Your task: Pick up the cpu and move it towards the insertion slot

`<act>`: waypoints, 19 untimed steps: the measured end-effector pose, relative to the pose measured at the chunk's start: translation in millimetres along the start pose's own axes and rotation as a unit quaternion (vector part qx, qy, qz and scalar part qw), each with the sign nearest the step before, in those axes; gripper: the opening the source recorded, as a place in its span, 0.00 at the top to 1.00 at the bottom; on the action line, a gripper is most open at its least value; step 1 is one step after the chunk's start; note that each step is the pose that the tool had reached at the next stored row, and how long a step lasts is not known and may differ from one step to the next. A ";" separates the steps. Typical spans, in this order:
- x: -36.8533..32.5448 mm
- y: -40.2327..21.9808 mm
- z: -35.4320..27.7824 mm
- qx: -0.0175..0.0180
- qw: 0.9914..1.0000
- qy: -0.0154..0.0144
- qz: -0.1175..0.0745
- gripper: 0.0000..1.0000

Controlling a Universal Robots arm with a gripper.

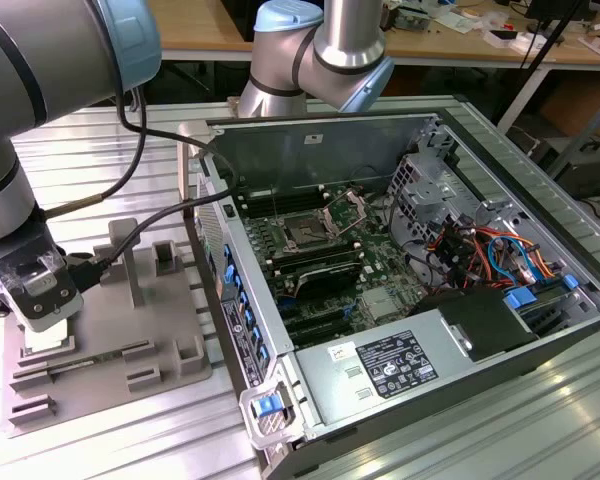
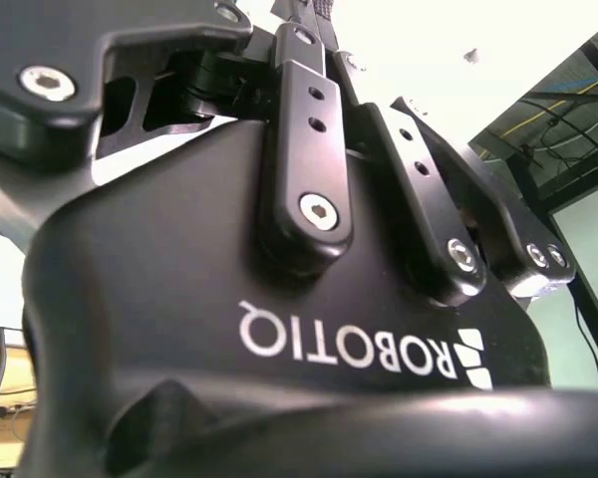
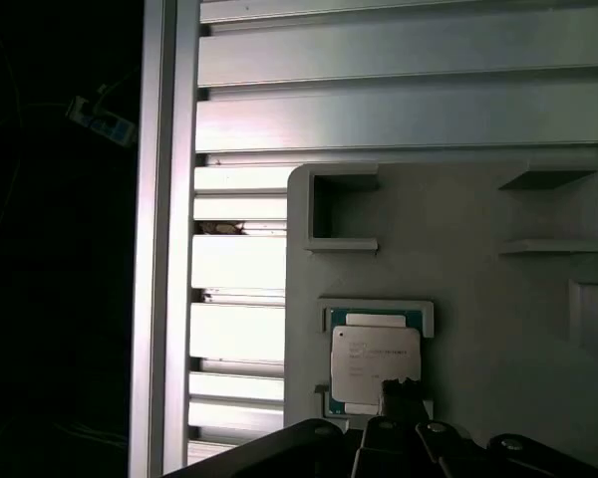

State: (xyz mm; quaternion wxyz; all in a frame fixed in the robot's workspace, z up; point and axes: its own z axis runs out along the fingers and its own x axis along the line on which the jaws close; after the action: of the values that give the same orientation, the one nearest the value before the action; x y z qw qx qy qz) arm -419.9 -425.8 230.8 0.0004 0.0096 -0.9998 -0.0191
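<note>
cpu (image 3: 374,366) seated in tray (image 3: 478,299) recess for pickup | gripper (image 1: 42,305) over it, exterior view's lower left; grip: cannot tell | insertion slot (image 1: 305,232) well apart

Silvery cpu (image 3: 375,365) — flat in grey tray (image 3: 458,259)

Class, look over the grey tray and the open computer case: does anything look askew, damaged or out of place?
Nothing stands out. The cpu lies flat and square in its recess on the grey tray, and the insertion slot looks intact on the green board inside the open case.
</note>
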 end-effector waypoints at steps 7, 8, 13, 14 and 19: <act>0.1 -0.2 4.3 0.000 1.000 0.000 0.000 0.89; 0.1 -0.2 4.8 0.000 1.000 0.000 0.000 0.89; 0.7 -0.3 8.7 0.000 1.000 0.000 0.000 0.89; 1.2 -0.3 9.3 0.000 1.000 0.000 0.000 0.89; 4.7 -0.5 12.6 0.000 1.000 0.000 0.000 0.89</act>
State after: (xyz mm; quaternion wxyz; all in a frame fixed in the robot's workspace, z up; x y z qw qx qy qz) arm -424.7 -425.9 218.2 0.0004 0.0097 -0.9998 -0.0191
